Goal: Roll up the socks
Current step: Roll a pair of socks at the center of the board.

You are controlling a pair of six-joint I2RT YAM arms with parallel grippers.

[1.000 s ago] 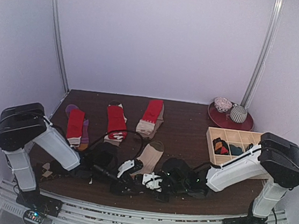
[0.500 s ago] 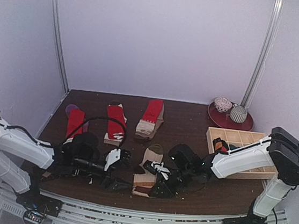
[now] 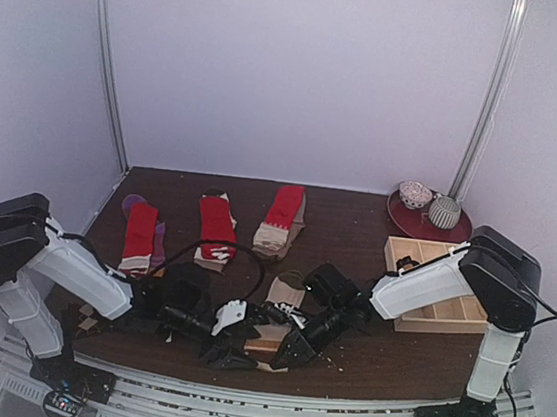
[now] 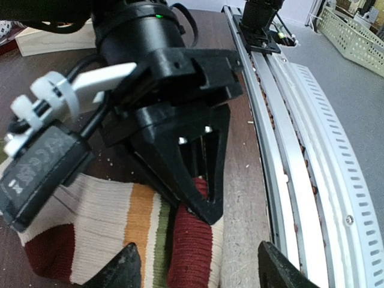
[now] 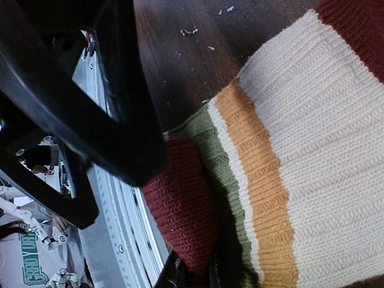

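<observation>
The beige sock with red, green and orange bands (image 3: 283, 295) lies near the table's front edge, its dark red end (image 4: 191, 249) folded up over the bands. My right gripper (image 5: 195, 275) is shut on this red end (image 5: 180, 210); it shows as the black gripper in the left wrist view (image 4: 198, 180) and from above (image 3: 291, 345). My left gripper (image 4: 201, 273) is open, with its fingertips (image 4: 127, 269) straddling the sock's end, close against the right one (image 3: 240, 350). Three red socks with beige cuffs (image 3: 140, 233) (image 3: 216, 227) (image 3: 279, 219) lie flat at the back left.
The pale wooden compartment tray (image 3: 446, 288) stands at the right, beside my right arm. A red plate (image 3: 428, 224) with two small bowls is at the back right. The metal rail (image 4: 288, 150) runs along the front edge, right next to the sock's end.
Both grippers have come together at the sock's near end. The left arm has swung in from the left. The red end now stands folded up in the right gripper.
</observation>
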